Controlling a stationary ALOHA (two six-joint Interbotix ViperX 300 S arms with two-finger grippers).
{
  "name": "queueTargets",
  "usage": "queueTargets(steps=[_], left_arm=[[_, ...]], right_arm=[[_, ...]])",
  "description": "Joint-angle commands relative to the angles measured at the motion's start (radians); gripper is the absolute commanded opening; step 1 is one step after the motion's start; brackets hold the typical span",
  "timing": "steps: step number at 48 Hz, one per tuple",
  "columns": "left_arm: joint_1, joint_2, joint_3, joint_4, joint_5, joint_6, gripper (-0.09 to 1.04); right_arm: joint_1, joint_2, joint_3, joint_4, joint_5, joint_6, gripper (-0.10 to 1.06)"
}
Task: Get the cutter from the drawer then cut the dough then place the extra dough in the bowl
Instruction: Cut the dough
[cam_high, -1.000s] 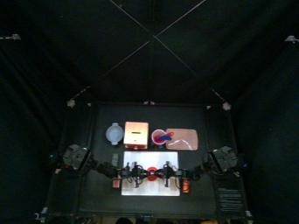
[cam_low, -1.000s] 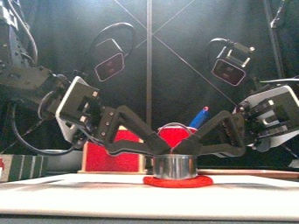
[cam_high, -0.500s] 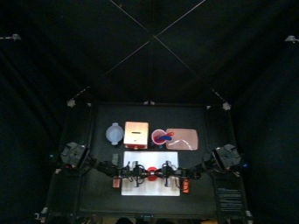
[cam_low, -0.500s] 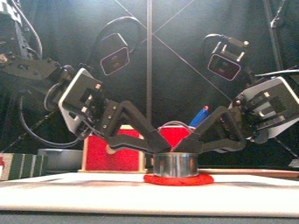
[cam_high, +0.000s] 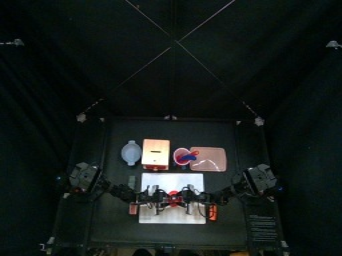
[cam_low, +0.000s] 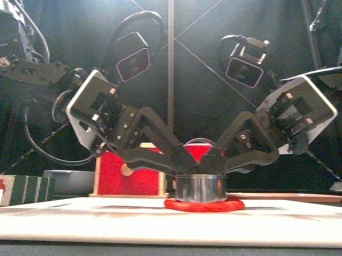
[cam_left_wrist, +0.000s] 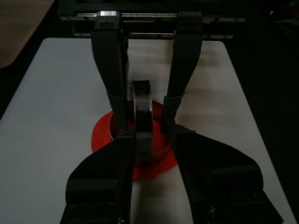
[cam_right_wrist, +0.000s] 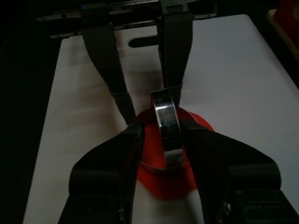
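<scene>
1. The round metal cutter (cam_low: 197, 187) stands upright on the red dough (cam_low: 203, 205). The dough lies flat on the white cutting board (cam_low: 80, 212), near the table's front edge and about midway between the two arms.
2. The left gripper (cam_low: 166, 172) comes down at a slant from the left side, and its tips meet the upper left part of the cutter's wall. In the left wrist view its two jaws stand one on each side of the cutter and press against it, so this gripper is clamped on the cutter.
3. The right gripper (cam_low: 227, 170) comes down at a slant from the right side, like a mirror of the other one, and its tips meet the upper right part of the cutter. In the right wrist view its jaws also lie against the two sides of the cutter and hold it.
4. The cutter is therefore between the two grippers and touches both. The dough shows as a thin red rim around the cutter's foot, directly under the tips of both grippers.
5. The blue-grey bowl (cam_high: 130, 152) is at the back left of the table, well apart from the grippers. Just beside it to the right stands the pale wooden box (cam_high: 156, 152), and after that the pink tray (cam_high: 214, 160).
</scene>
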Motion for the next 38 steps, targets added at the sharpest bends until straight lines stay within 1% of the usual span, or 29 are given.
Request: queueTargets(steps=[1, 8, 20, 24, 27, 34, 38], left_arm=[[0.002, -0.054, -0.005, -0.002, -0.005, 0.031, 0.72], [0.009, -0.084, -0.003, -0.002, -0.005, 0.063, 0.72], [0.035, -0.107, -0.002, 0.000, -0.006, 0.080, 0.72], [0.038, -0.124, 0.009, 0.002, -0.006, 0.084, 0.72], [0.038, -0.158, 0.023, 0.003, -0.011, 0.092, 0.72], [0.038, -0.259, 0.104, 0.005, -0.086, 0.100, 0.70], [0.037, -0.276, 0.140, 0.002, -0.112, 0.095, 0.70]], right_arm=[[0.005, -0.044, -0.014, -0.012, -0.003, -0.002, 0.79], [0.002, -0.046, -0.018, -0.026, -0.002, 0.000, 0.79], [-0.002, -0.051, -0.025, -0.046, 0.009, 0.000, 0.79], [-0.017, -0.060, -0.025, -0.058, 0.012, -0.005, 0.79], [-0.035, -0.063, -0.026, -0.080, 0.015, -0.005, 0.79], [-0.084, -0.072, -0.029, -0.138, 0.060, 0.002, 0.79], [-0.109, -0.084, -0.035, -0.163, 0.106, 0.002, 0.79]])
